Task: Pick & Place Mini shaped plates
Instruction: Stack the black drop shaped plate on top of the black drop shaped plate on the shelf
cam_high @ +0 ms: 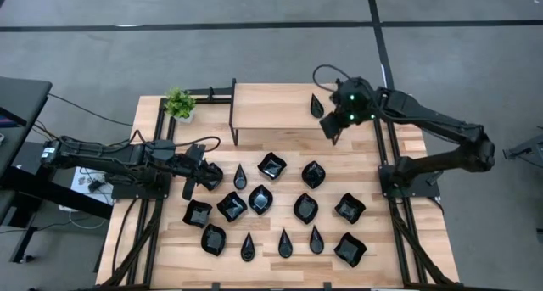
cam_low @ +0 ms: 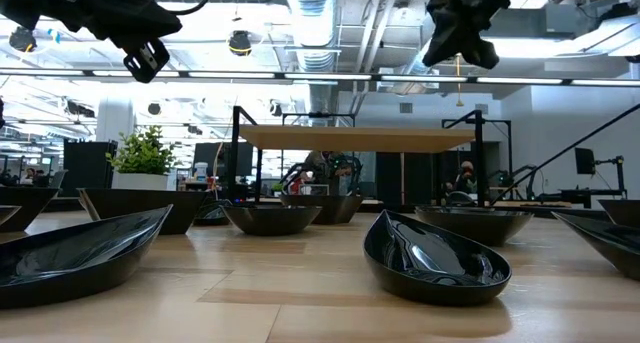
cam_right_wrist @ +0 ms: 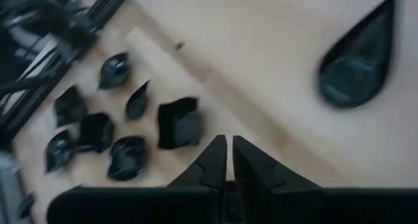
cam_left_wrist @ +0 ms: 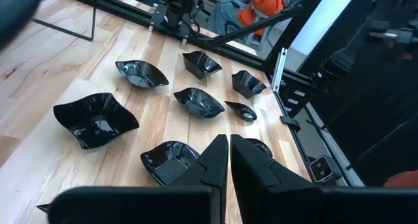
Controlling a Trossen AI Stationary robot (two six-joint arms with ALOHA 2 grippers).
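**Q:** One plate sits apart from the others. Why?

**A:** A teardrop plate (cam_high: 316,106) lies alone on the raised wooden shelf (cam_high: 271,104) at the back, probably because it has been placed there. The other mini shaped plates (cam_high: 260,199) are spread across the tabletop (cam_high: 399,198) below, seemingly waiting. The right gripper (cam_high: 329,128) hovers just beside the shelf plate, jaws clenched on nothing. The left gripper (cam_high: 190,187) hangs near a wavy plate (cam_high: 209,176) on the left, jaws also pressed together and empty.

**Q:** What is hard to make out?

**A:** From table height, the shelf top is hidden, so the lone plate cannot be seen there. The potted plant (cam_high: 179,103) is partly blocked.
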